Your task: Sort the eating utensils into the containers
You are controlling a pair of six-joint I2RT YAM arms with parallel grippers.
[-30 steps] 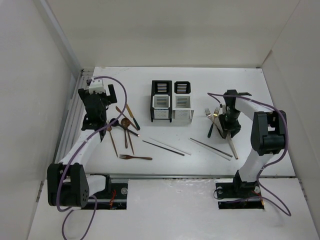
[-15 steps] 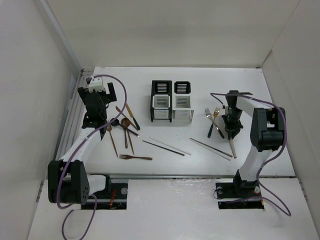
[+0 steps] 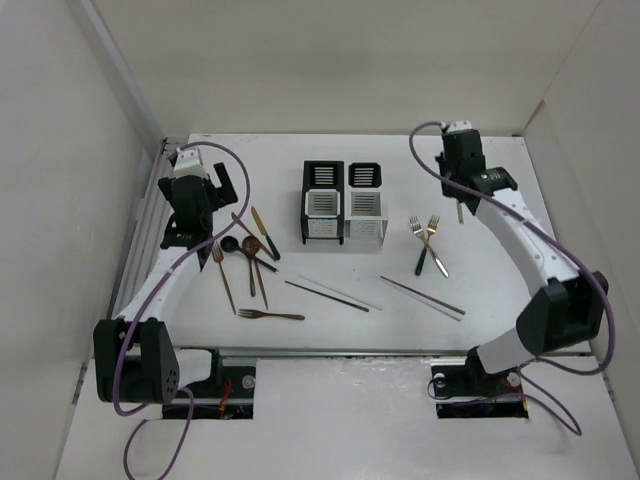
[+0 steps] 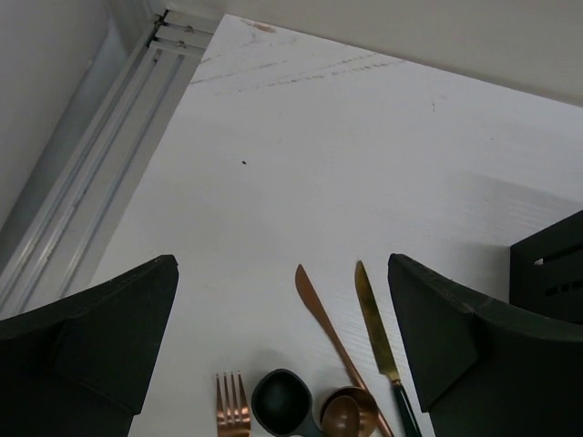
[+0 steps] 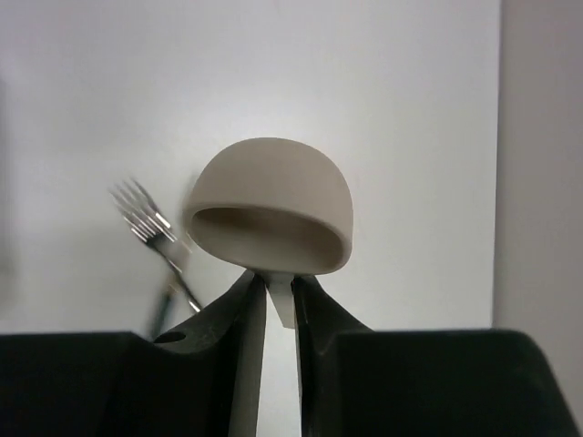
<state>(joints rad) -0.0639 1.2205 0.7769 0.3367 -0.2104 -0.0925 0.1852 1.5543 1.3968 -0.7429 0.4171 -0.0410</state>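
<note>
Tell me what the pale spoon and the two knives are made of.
The spoon looks like pale wood or plastic: beige, dull, no shine. The copper knife seems rosy metal, faintly gleaming; the gold knife yellow metal, dark handle.

On the tabletop [image 3: 520, 310], the paired containers [image 3: 345, 203] stand far centre, a utensil cluster [image 3: 248, 244] lies left of them, two forks [image 3: 428, 246] right, and chopsticks [image 3: 333, 295] nearer.

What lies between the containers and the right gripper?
Two forks: top view shows them between the containers and the right gripper holding the pale spoon.
</note>
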